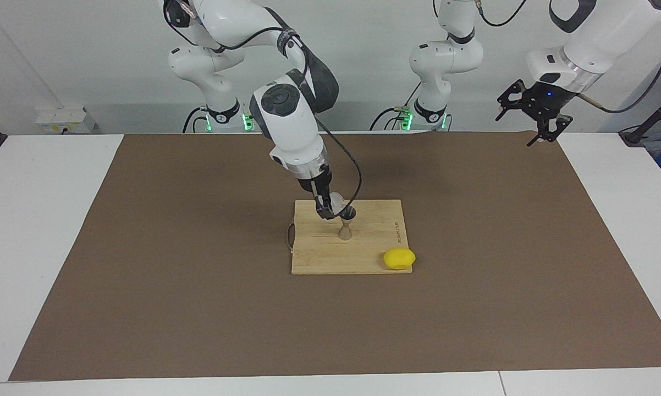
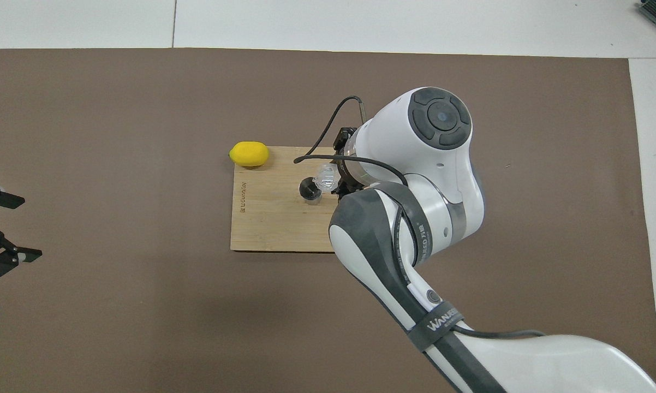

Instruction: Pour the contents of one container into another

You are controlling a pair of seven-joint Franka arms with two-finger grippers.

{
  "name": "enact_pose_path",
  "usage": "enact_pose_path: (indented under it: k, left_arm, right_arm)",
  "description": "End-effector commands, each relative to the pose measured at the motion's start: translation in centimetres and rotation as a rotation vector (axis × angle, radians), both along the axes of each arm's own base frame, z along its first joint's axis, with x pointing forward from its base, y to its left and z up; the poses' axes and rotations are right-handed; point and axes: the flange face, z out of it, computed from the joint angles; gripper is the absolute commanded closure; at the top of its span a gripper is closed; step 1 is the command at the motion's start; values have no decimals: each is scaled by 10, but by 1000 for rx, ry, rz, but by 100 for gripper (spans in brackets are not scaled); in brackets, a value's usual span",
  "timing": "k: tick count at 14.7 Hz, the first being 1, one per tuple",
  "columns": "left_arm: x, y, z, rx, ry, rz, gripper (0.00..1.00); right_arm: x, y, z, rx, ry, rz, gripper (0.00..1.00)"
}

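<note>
We judge the main risk to be spilling: the glass tumbler is tipped right at the rim of the narrow steel jigger, so a small drift could send liquid onto the cutting board, or a nudge could topple the jigger. Our right pincer is clamped on the tumbler, just above the jigger's mouth. Our left pincer is rising and turning, fingers apart and holding nothing, over the worktop's edge. A lemon sits well below the right pincer.
</note>
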Motion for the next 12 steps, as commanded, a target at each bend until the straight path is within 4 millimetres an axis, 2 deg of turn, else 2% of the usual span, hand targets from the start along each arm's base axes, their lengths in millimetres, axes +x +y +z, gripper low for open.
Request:
enact_pose_path:
  k: [1, 7, 8, 9, 12]
  left_arm:
    - [-2, -2, 6, 45, -20, 257, 0]
    - [-9, -14, -1, 176, -10, 447, 0]
    - [-10, -21, -2, 185, -6, 496, 0]
    - [-12, -22, -2, 194, -3, 566, 0]
    - [-13, -19, -2, 204, 6, 598, 0]
  right_arm:
    - [3, 5, 2, -28, -5, -14, 100]
    - [1, 8, -1, -54, -18, 1, 100]
    - [-2, 15, -3, -60, -20, 15, 100]
    - [-4, 18, -4, -66, -22, 23, 100]
    - [-3, 18, -9, -72, -20, 23, 100]
